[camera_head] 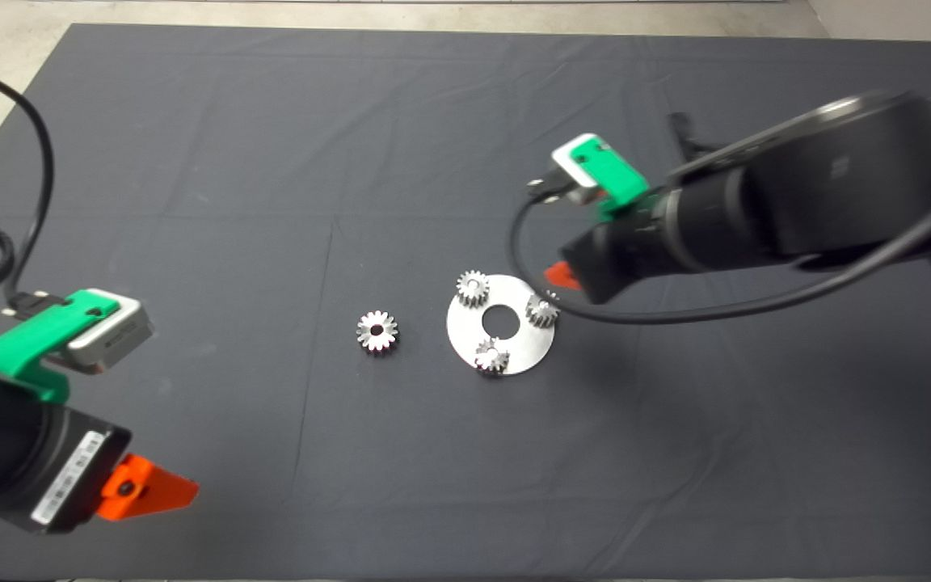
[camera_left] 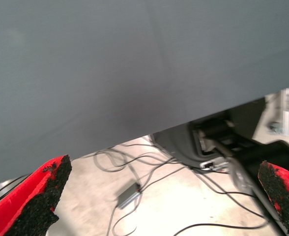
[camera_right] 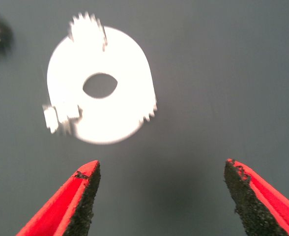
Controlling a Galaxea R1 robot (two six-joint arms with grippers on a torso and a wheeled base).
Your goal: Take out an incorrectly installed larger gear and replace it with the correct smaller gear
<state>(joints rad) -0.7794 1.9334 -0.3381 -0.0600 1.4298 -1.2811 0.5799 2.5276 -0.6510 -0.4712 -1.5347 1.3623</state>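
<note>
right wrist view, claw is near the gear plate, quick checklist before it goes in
1. Right claw open: ok, fingers wide apart.
2. Right claw empty: ok, nothing between the pads.
3. Round plate flat on the mat: ok, three gears sit on it around the centre hole.
4. Loose gear clear of the plate: ok, alone on the mat beside it.
5. Which gear is the wider one: cannot tell for sure.
6. Left claw out of the way: ok, open at the mat's near left edge.
</note>
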